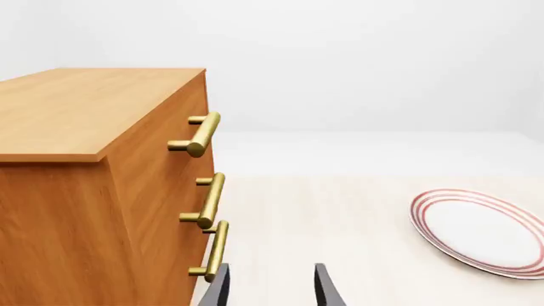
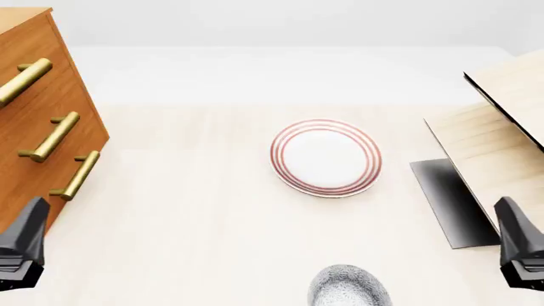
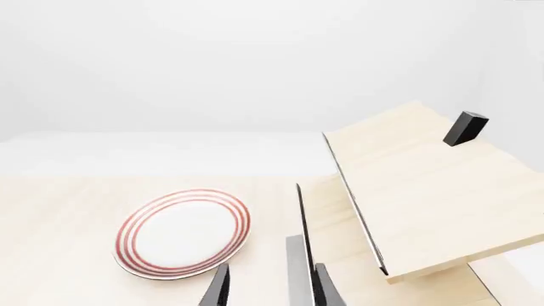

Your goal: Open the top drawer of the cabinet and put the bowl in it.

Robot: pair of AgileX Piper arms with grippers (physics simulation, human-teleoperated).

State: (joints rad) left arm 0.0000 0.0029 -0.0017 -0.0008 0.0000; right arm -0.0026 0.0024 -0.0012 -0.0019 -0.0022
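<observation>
The orange-brown cabinet (image 2: 53, 95) stands at the far left, its three drawers all shut flush. The top drawer (image 1: 172, 115) carries a brass bar handle (image 1: 202, 134). A speckled bowl (image 2: 348, 288) sits at the table's near edge, partly cut off by the frame, midway between the arms. My left gripper (image 2: 23, 250) hangs open at the near left, just in front of the cabinet's lowest handle (image 1: 213, 252), and its fingers (image 1: 218, 287) hold nothing. At the near right, the right gripper (image 2: 520, 250) is also open and empty, with dark fingers (image 3: 219, 288) pointing past the plate.
A flat white plate with red rings (image 2: 325, 157) lies in the middle of the table. A pale light-wood structure (image 2: 497, 121) with a dark base panel (image 2: 450, 204) stands on the right, close to the right gripper.
</observation>
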